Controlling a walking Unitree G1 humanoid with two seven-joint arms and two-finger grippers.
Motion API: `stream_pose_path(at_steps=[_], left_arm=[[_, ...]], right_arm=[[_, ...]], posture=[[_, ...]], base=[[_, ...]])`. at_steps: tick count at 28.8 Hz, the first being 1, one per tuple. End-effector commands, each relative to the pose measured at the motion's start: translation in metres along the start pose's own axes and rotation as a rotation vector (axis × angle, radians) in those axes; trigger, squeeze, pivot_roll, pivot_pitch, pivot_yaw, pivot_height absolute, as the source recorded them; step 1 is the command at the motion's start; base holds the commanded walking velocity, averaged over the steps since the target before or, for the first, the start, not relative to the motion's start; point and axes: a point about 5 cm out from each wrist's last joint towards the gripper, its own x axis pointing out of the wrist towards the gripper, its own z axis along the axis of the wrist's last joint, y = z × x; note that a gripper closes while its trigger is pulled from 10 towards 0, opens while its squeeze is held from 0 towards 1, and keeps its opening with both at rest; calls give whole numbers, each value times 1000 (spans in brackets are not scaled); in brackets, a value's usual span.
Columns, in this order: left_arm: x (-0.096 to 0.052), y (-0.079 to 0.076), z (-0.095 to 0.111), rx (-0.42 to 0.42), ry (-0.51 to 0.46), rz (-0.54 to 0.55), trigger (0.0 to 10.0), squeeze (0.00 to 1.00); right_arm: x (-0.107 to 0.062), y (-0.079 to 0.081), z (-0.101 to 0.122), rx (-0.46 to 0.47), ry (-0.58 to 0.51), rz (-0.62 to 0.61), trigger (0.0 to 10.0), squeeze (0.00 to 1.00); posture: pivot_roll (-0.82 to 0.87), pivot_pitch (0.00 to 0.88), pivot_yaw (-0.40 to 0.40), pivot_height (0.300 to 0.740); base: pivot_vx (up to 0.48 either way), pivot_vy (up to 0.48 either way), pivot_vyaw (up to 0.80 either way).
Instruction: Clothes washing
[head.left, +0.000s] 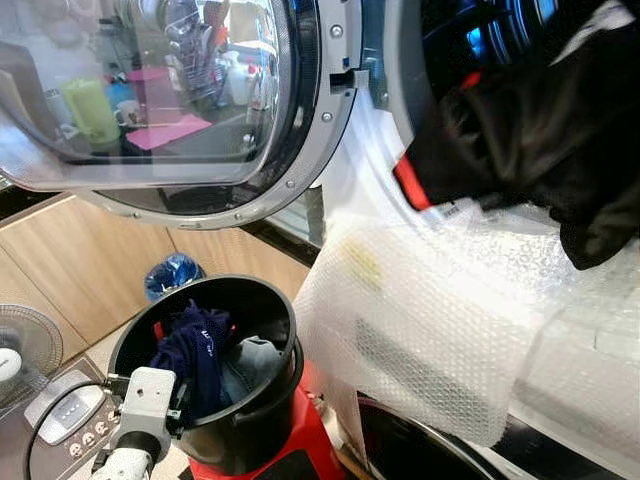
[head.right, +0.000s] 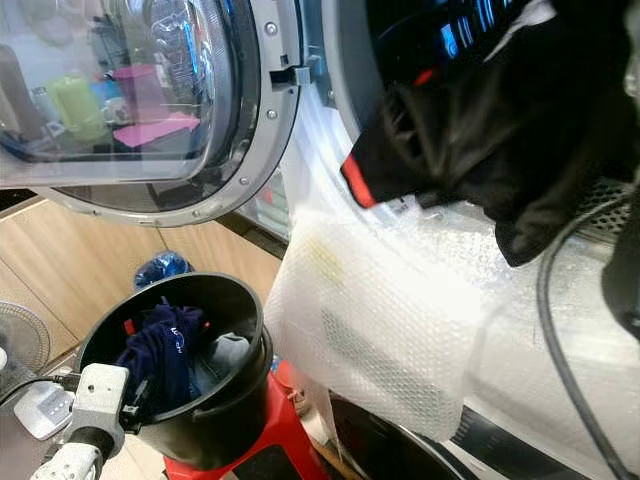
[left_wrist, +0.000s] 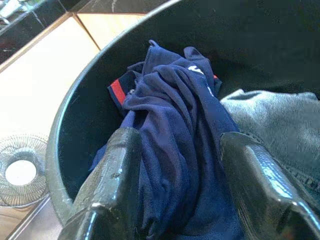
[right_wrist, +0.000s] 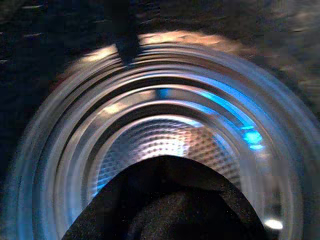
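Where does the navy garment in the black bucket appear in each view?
Left eye view: navy garment low and left, in the black bucket.
Right eye view: low left, same bucket.
Left wrist view: centre, between the left gripper fingers.
Right wrist view: absent; washer drum.
Shared landmark: the bucket.

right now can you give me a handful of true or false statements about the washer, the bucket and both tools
1. The washer door is open. True.
2. The black bucket is empty. False: it holds a navy garment and a grey one.
3. The left tool has its fingers either side of the navy garment in the bucket. True.
4. The black garment lies on the floor. False: it hangs at the washer's drum opening, above the bubble wrap.
5. The bucket stands on a blue stool. False: its support is red.
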Motion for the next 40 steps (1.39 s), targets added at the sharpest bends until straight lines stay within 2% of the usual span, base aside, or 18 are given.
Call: stream_pose_path(at_steps=[1,5,6,7,8,9,12,13,14,17,22,23,25,26,27,30,36,40], left_arm=[[-4,6,-2,6,0,38,10000,0],[-7,4,-4,-6,7,50,10000,0],[-6,2,-4,-6,8,40,10000,0],[-5,-1,-4,-5,9,22,10000,0],[-4,-1,-4,-4,10,18,10000,0],[-4,-2,-4,-7,13,11,10000,0],[-2,-7,-3,-10,15,-15,10000,0],[-2,-11,-3,-8,16,-33,10000,0],[-2,-11,-3,-8,16,-33,10000,0],[-3,-16,-3,-11,18,-54,10000,0],[-4,-17,-3,-13,21,-65,10000,0],[-4,-18,-4,-13,23,-71,10000,0],[-4,-18,-4,-13,25,-75,10000,0],[-4,-18,-4,-13,26,-75,10000,0],[-5,-19,-5,-15,29,-78,10000,0],[-5,-22,-6,-20,35,-90,10000,0],[-5,-25,-6,-20,33,-100,10000,0],[-6,-25,-6,-18,36,-105,10000,0]], right_arm=[[4,-20,9,0,-42,-100,0,0],[8,-50,13,-52,-84,-214,0,0],[9,-49,9,-64,-77,-170,4353,0],[9,-41,-1,-96,-52,-58,4941,0],[8,-37,-3,-104,-45,-32,4941,0],[7,-30,-10,-146,-24,28,10000,0],[1,-11,-41,-191,82,151,10000,0],[-4,-2,-59,-114,152,201,10000,0],[-4,-2,-59,-114,152,201,10000,0],[-16,17,-90,-107,248,343,10000,0],[-23,28,-100,-85,278,433,10000,0],[-24,28,-100,-73,285,441,10000,153],[-24,28,-101,-69,287,448,10000,153],[-23,27,-101,-68,286,450,10000,322],[-21,26,-96,-47,274,448,10000,1000],[-16,21,-81,27,251,465,10000,1000],[-4,-10,-63,6,190,384,10000,1000],[-3,-13,-60,4,177,426,10000,1000]], posture=[[73,16,58,740],[60,24,62,740],[50,24,67,740],[44,28,69,740],[44,28,69,740],[35,28,76,740],[30,28,81,740],[28,29,86,740],[28,29,86,740],[25,23,90,740],[27,21,90,740],[27,19,89,740],[27,19,88,740],[27,19,88,740],[21,15,86,740],[16,11,86,740],[22,11,80,740],[13,32,89,740]], base=[[0,0,0],[0,0,0],[0,0,0],[0,0,0],[0,0,0],[0,0,0],[0,0,0],[0,0,0],[0,0,0],[0,0,0],[0,0,0],[0,0,0],[0,0,0],[0,0,0],[0,0,0],[0,0,0],[0,0,0],[0,0,0]])
